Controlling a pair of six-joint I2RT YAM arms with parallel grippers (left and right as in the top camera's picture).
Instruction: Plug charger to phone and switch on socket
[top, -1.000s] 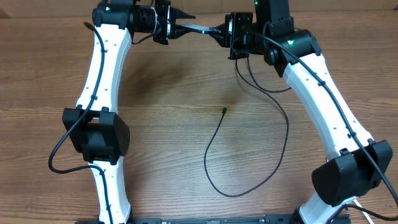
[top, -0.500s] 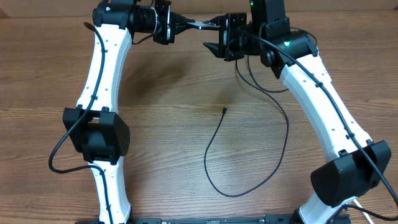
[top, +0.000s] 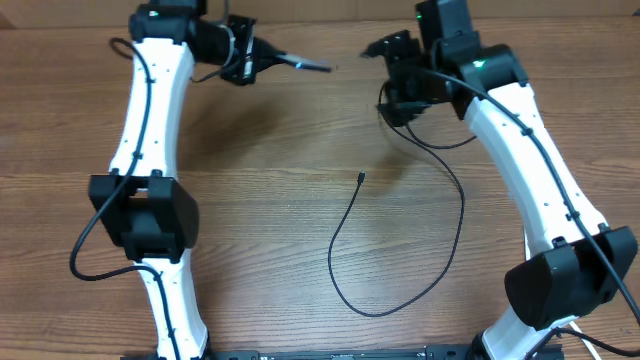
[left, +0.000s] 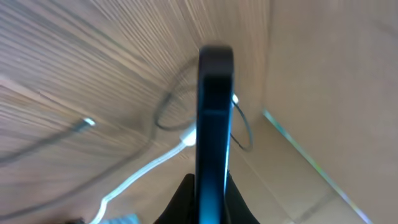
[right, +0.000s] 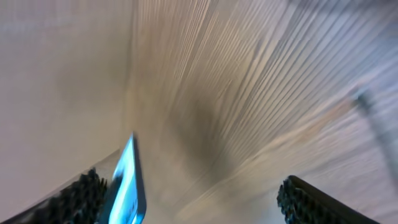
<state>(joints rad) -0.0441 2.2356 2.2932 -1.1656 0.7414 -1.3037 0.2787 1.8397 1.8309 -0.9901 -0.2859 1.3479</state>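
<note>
We see left gripper (top: 268, 56) clenched on the phone (top: 300, 63) by the far edge of the table (top: 260, 200), right gripper (right: 191, 182) spread empty nearby, charger (top: 333, 250) looped mid-table.

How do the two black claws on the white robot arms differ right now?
The left gripper is shut, the right gripper wide open. The left gripper holds the slim black-edged smartphone; the right gripper holds nothing. Both are black, two-fingered, and sit near the far edge of the wooden table.

The left gripper (top: 268, 57) clamps one end of the phone (top: 306, 64). The right gripper (top: 385, 48) stands apart from its free end, jaws spread. The black cable (top: 333, 240) lies looped on the table (top: 250, 200) between the arms.
</note>
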